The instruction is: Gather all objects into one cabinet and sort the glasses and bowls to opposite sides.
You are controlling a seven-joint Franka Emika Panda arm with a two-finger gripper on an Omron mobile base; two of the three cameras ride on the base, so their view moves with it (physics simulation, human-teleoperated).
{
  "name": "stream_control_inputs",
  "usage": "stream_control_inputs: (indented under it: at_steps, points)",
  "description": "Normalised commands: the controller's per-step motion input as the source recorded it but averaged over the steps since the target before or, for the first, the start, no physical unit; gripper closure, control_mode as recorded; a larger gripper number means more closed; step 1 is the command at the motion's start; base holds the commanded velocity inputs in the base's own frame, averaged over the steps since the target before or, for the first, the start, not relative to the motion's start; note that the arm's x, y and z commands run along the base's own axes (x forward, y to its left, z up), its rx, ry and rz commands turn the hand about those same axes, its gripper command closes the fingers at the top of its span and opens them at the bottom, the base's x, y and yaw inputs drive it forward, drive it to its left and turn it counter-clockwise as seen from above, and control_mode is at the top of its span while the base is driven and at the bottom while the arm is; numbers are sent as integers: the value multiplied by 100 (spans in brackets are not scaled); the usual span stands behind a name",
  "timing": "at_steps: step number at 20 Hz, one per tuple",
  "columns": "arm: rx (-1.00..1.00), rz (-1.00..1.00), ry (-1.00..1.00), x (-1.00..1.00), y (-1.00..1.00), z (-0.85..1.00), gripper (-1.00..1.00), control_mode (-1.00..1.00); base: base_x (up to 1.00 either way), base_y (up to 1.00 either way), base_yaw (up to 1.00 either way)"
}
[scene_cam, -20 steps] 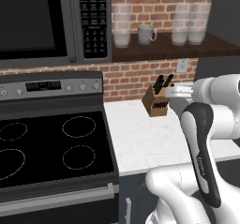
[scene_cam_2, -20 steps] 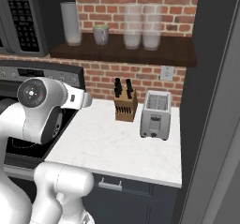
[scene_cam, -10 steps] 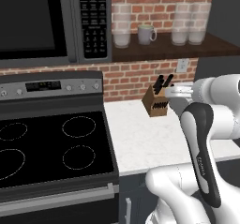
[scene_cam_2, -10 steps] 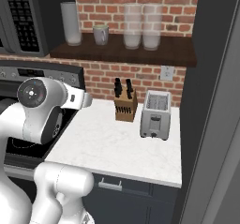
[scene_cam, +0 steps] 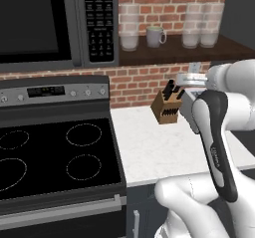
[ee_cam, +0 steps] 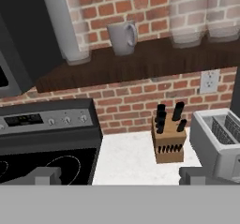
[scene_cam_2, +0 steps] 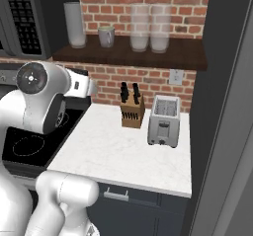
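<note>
A: What is showing in the left base view?
B: A pale mug point(scene_cam: 155, 35) is sitting on the wooden shelf point(scene_cam: 199, 53) at upper centre, between a tall frosted glass point(scene_cam: 129, 30) and two more glasses point(scene_cam: 200, 28) toward the upper right. The arm point(scene_cam: 219, 132) is filling the lower right, in front of a knife block point(scene_cam: 167, 107).

A: And the right base view?
B: The mug point(scene_cam_2: 105, 36) is standing at top centre. Below it, the knife block point(scene_cam_2: 132, 109) and a toaster point(scene_cam_2: 164, 120) are resting on the white counter point(scene_cam_2: 118, 156) at centre.

A: The hand view?
B: The gripper point(ee_cam: 119, 175) is hanging low in the frame with its fingertips point(ee_cam: 44, 175) spread wide, holding nothing. The mug point(ee_cam: 123, 37) is sitting at upper centre; the stove point(ee_cam: 47, 138) is lying at lower left.
</note>
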Motion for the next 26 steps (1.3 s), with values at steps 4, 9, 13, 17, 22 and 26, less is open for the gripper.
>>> stream_control_inputs:
  at_steps: [4,9,13,17,22,26]
  points:
    - [1,0,0,51,-9,56,-100,-100,0,0,0]
    - [13,0,3,48,-21,-2,-100,-100,0,0,0]
    - [20,0,-4,51,-27,5,-100,-100,0,0,0]
    - [14,0,-15,32,-16,13,-100,-100,0,0,0]
    - [0,0,-11,-2,4,1,-100,-100,0,0,0]
    - [0,-1,-3,23,-6,0,-100,-100,0,0,0]
